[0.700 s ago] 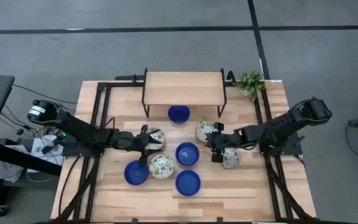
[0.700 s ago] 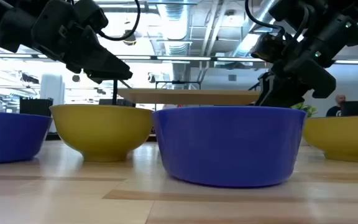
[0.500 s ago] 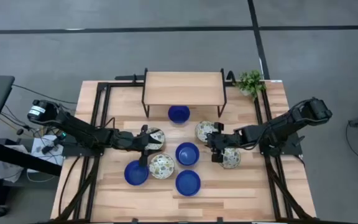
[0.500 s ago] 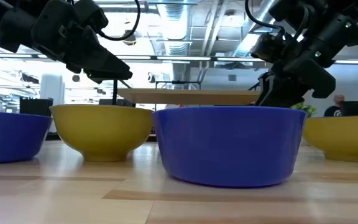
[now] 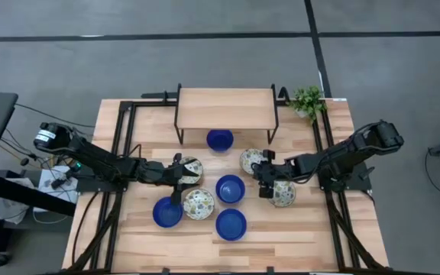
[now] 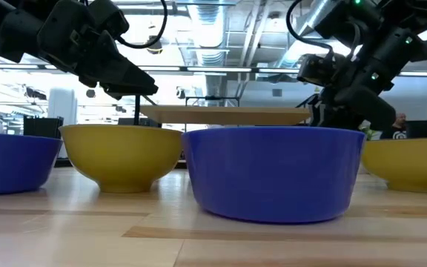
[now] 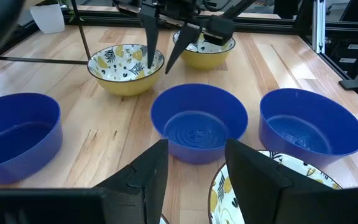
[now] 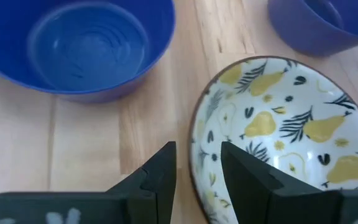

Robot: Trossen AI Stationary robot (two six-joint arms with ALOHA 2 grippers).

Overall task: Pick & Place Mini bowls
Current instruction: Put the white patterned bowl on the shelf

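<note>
Four cobalt blue mini bowls (image 5: 230, 189) and four pear-patterned mini bowls (image 5: 198, 204) are counted on the table (image 5: 296, 229). The left gripper (image 5: 180, 181) is held parted between two patterned bowls. The rim of a pear-patterned bowl (image 8: 278, 124) is straddled by the right gripper (image 8: 197, 168), its fingers spread.

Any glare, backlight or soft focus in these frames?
Low view: bright ceiling lights behind, so both arms read as dark shapes; the nearest blue bowl fills only the middle of the frame. Right wrist view: the right tool is soft, the patterned bowl sharp. High view: even light, no glare.

Glossy cobalt-blue glazed mini bowls (image 7: 199, 122), glossy pear-patterned bowls with yellow outsides (image 7: 126, 65), pale matt wooden slatted table (image 5: 281, 229), matt black plastic-looking gripper fingers (image 8: 157, 177).
</note>
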